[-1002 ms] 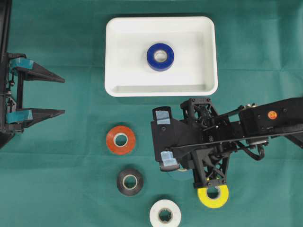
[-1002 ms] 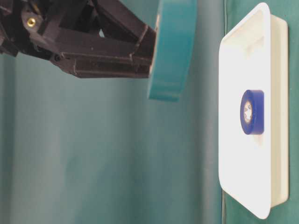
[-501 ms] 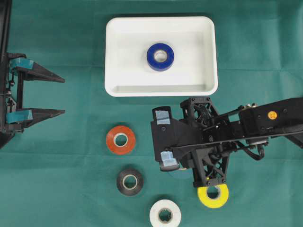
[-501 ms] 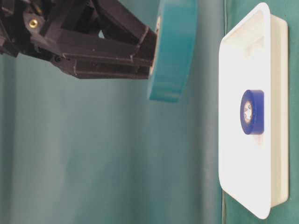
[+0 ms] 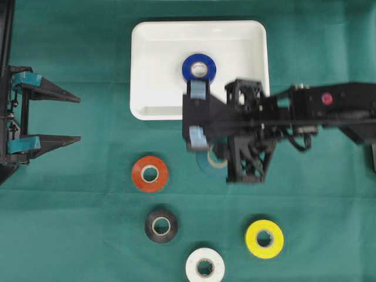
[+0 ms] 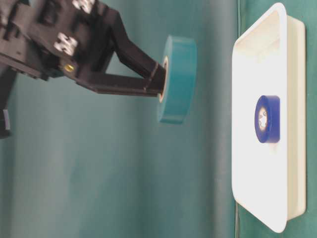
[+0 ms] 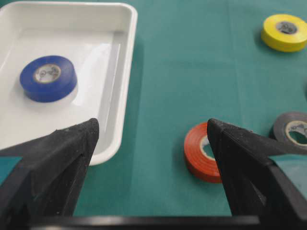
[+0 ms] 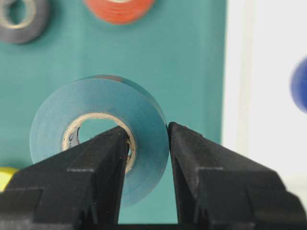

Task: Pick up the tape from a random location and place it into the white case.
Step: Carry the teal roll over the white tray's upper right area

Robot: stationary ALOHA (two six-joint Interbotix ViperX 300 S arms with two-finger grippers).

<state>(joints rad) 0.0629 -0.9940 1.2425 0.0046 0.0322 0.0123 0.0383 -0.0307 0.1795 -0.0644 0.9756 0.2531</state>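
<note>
Gripping a teal tape roll (image 8: 98, 139) through its wall, the right gripper (image 8: 146, 143) hangs above the tabletop. Just ahead lies the white case (image 5: 147, 64). The left gripper (image 5: 76, 119) is spread wide, holding nothing.

The overhead camera is looking straight down on the green tabletop (image 5: 329, 53), taking in both arms, the white case (image 5: 158, 59) and the loose rolls. The table-level camera is sitting low and close, its picture turned so the tabletop is running upright, and it is sharing the white case (image 6: 257, 188) and the blue roll (image 6: 268, 119) with the overhead view. The left wrist camera is peering forward between the left pincer (image 7: 152, 139) fingers, catching the white case (image 7: 120, 96) ahead on its left. The right wrist camera is sitting very near the right pincer (image 8: 146, 139), facing down past it to the tabletop.
</note>
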